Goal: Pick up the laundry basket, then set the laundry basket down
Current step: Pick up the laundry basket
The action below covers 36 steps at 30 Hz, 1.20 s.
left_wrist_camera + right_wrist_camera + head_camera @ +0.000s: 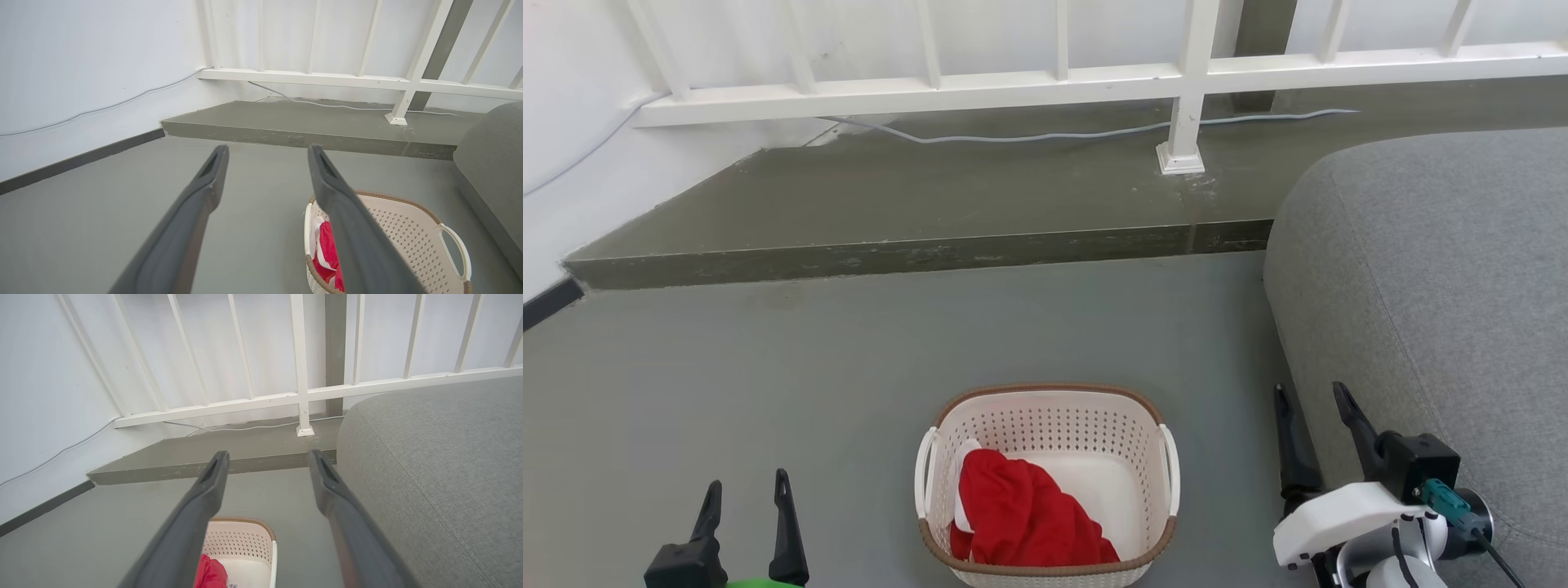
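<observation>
The laundry basket point(1086, 433) stands on the grey floor at the bottom centre of the head view, cream-white and perforated with a brown rim and white loop handles on both sides. A red and white garment point(1025, 510) lies inside it. The basket point(408, 241) appears low right in the left wrist view and the basket point(245, 547) low centre in the right wrist view. My left gripper point(745, 484) hovers open to the basket's left, well apart from it. My right gripper point(1313, 396) is open to the basket's right, beside the sofa.
A grey fabric sofa point(1429, 302) fills the right side, close to my right arm. A raised grey step point(915, 212) runs across behind the basket, with a white railing point(1094, 77) and a pale cable point(1045, 135) on it. White wall on the left.
</observation>
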Tool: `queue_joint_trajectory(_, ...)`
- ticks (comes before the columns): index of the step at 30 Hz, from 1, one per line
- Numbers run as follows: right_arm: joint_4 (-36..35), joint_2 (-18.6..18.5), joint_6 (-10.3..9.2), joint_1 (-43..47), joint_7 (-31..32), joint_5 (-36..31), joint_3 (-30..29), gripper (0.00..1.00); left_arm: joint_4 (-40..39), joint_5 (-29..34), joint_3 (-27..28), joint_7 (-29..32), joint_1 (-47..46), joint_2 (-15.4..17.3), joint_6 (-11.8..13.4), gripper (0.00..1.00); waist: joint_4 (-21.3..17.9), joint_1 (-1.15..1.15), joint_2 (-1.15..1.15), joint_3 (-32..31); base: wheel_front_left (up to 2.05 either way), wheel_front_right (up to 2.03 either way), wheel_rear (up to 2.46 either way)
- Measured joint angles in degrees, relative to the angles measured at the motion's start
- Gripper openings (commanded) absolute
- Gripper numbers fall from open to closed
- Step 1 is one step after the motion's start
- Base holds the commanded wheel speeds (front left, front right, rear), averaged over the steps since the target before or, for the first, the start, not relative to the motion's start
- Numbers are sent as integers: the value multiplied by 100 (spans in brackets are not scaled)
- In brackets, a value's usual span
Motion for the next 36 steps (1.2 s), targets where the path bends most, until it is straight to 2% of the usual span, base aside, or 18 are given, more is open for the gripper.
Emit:
queue_joint_trajectory(21, -142, 2, -2, 46, 0, -13, -1, 100, -288, 1, -85, 0, 200, 24, 48, 100, -52, 0, 0, 216, 0, 0, 0)
queue_joint_trajectory(29, -80, 2, -2, -197, 0, -38, 16, 100, -316, 21, -131, 0, 125, 30, 47, 100, -94, 0, 0, 625, 0, 0, 0)
queue_joint_trajectory(36, 285, 1, 3, -686, 0, -51, 8, 100, -101, 49, -192, 0, -469, 32, 40, 100, -135, 0, 0, 1130, 0, 0, 0)
